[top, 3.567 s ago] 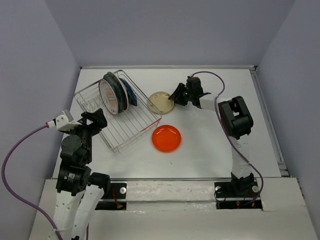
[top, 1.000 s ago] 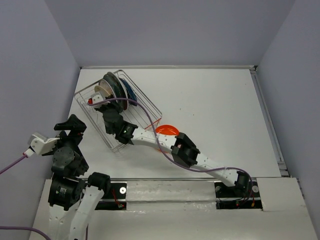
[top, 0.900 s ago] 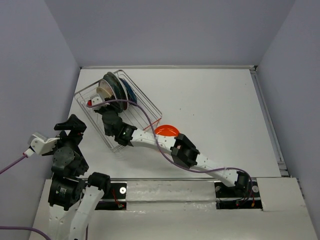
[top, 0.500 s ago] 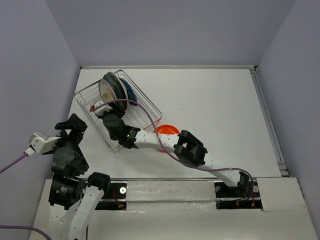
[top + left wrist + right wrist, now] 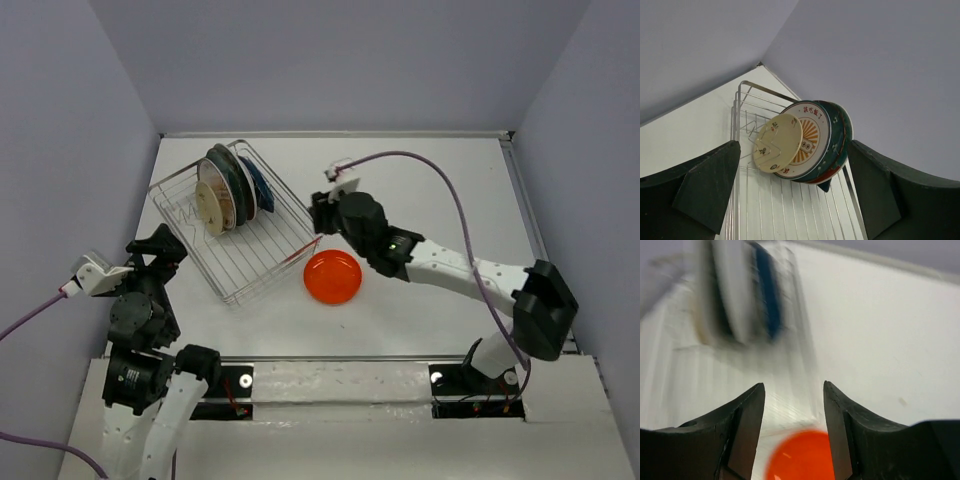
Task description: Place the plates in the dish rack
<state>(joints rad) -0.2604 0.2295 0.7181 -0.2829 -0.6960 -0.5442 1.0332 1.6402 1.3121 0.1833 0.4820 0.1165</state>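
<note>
Jaws of the right gripper (image 5: 792,390) are standing wide apart with nothing between them. It is hovering just off the right corner of the dish rack (image 5: 252,268), above the far rim of the orange plate (image 5: 333,277), which is lying flat on the table (image 5: 430,180) close to the rack. The right wrist view is smearing with motion, so the rack is showing there only as a blur. The left gripper (image 5: 792,150) is also gaping empty, sitting low at the near left and pointing up toward the rack. The cream plate (image 5: 207,208) is standing on edge in the rack, leaning against the upright plates (image 5: 235,182) behind it. The white table is lying bare beyond these things, and plain lilac-grey walls (image 5: 340,60) are closing it in on three sides.

Some seconds ago the cream plate was lying on the table right of the rack, under the right gripper; now it is sitting in the rack. A second ago the right arm was reaching across into the rack; now it is drawn back to the rack's right.
</note>
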